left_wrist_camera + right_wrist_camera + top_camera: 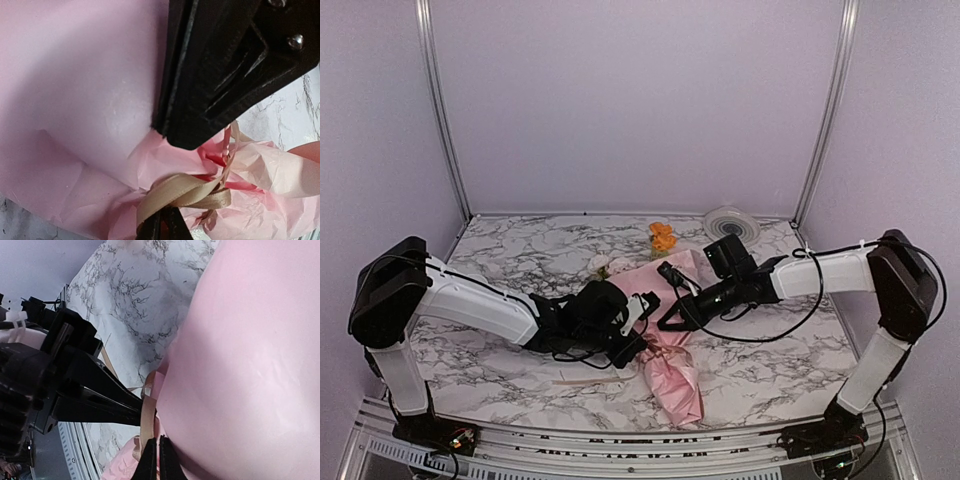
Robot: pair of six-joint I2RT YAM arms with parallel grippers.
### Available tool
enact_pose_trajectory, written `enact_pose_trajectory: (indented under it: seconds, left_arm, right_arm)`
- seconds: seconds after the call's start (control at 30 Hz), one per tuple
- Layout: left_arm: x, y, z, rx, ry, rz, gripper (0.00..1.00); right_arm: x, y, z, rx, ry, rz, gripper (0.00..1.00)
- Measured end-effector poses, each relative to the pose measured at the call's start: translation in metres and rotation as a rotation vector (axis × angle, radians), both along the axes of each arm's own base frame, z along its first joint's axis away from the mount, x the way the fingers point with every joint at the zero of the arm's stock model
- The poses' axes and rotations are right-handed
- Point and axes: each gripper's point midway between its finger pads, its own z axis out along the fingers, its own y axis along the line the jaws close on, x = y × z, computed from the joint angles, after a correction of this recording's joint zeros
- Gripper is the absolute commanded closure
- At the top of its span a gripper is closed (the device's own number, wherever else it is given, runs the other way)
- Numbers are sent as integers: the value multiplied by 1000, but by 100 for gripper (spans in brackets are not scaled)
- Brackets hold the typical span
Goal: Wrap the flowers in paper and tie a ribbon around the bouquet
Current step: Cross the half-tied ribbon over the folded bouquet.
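Left claw [161, 226] clamped on ribbon [175, 192], right claw [158, 456] empty — around pink bouquet [676, 372]

worktop [520, 262]: marbled | centre: bouquet [677, 378], narrow end toward near edge | far right corner: white disc [731, 222] | left of bouquet: ribbon [588, 380] end, flat

Legible markings: none. No text, label, brand, number or sign can be read in any of the three views.
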Motion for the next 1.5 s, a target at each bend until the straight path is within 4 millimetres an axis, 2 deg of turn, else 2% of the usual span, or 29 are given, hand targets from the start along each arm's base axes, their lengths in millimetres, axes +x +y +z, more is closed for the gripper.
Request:
enact_pose_trajectory:
  seconds: [0.17,0.47,0.63,0.77,0.87,1.03,1.2,1.3,1.5]
  left_arm:
    - [0,0,-1,-4,10,10,93]
    - [0,0,-1,-8,18,18,93]
    - [0,0,-1,-10,22,23,93]
    - [0,1,-1,-10,23,23,93]
    - [0,1,-1,-10,23,23,93]
    - [-1,1,-2,-8,24,24,93]
    - [-2,3,-5,-2,30,26,93]
    - [-2,4,-5,-3,32,28,97]
    - [-3,7,-9,0,35,30,97]
  right_arm:
    - [-2,1,-12,-19,17,4,99]
    - [-14,9,-21,-49,-9,33,99]
    - [-14,11,-29,-55,-2,38,91]
    - [-17,16,-26,-18,16,62,84]
    - [-21,20,-21,24,31,82,83]
    - [-27,24,-22,64,69,103,89]
    - [-29,27,-24,78,100,105,100]
    - [-29,28,-23,87,106,108,100]
    - [-28,30,-20,98,107,103,100]
